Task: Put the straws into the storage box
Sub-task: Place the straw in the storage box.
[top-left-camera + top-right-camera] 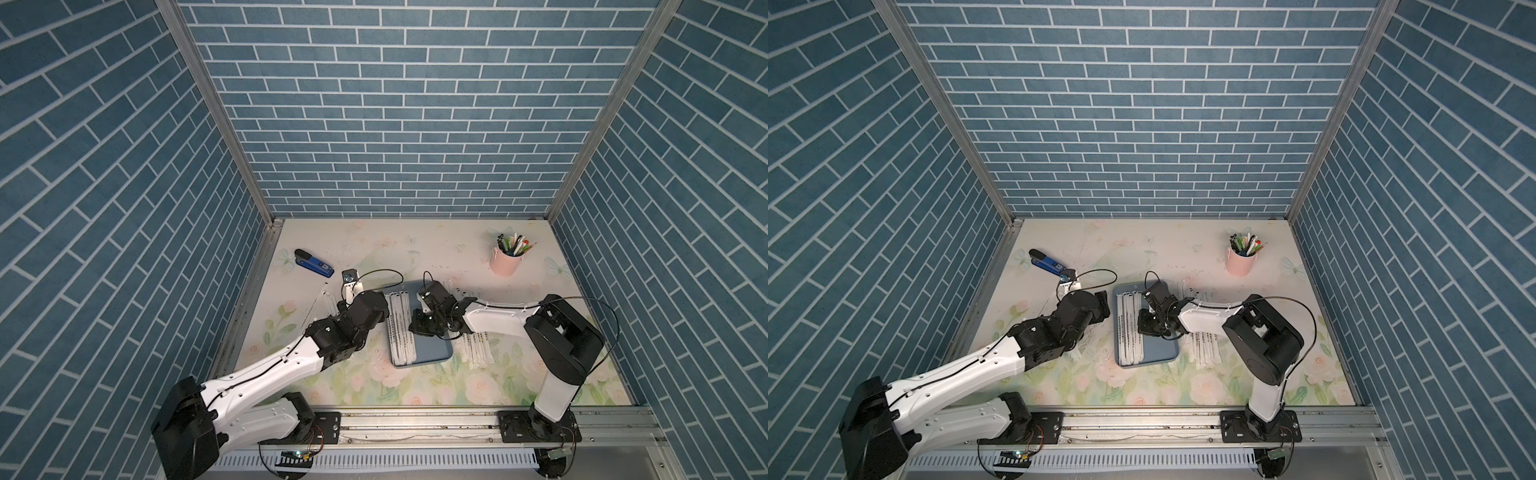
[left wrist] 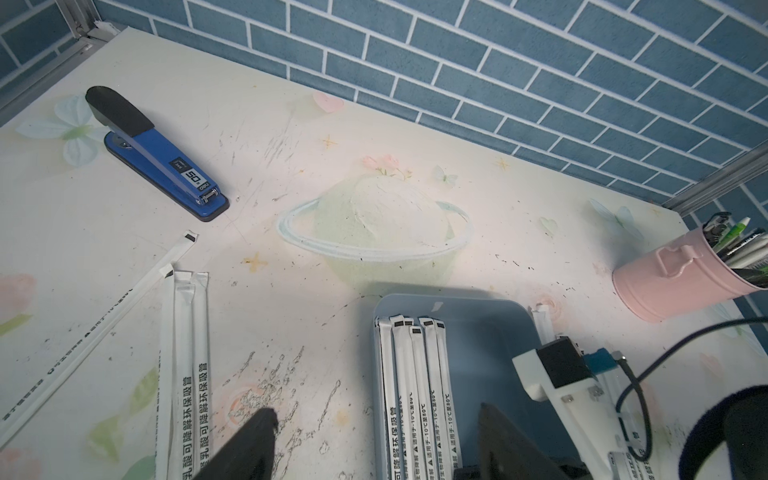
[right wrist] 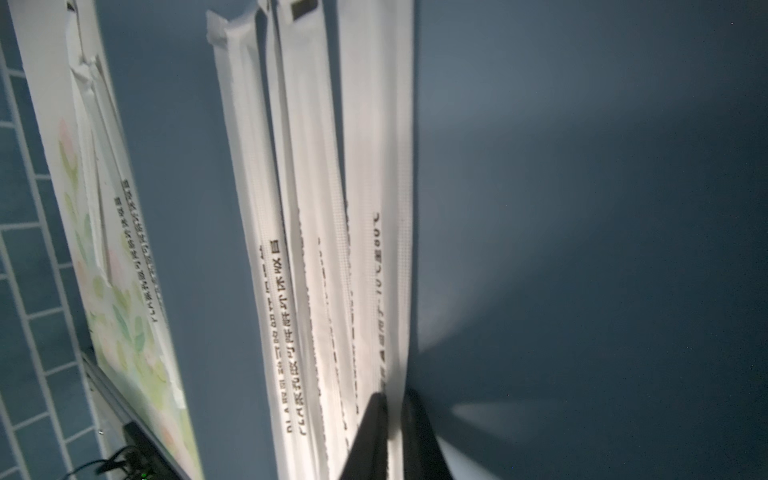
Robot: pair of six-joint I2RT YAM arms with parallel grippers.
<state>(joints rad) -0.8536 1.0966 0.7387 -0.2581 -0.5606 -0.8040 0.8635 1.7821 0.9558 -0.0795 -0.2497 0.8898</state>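
Several straws (image 2: 189, 353) printed "可降解环保吸管"; stapler (image 2: 158, 153) marked "50"

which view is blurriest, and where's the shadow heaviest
Right wrist view: softest, with the print on the straws smeared and a dark shadow across the storage box floor. Left wrist view: sharp, stapler label crisp, only the close tips of the left gripper soft. In both top views, the brick walls splay with the wide lens.
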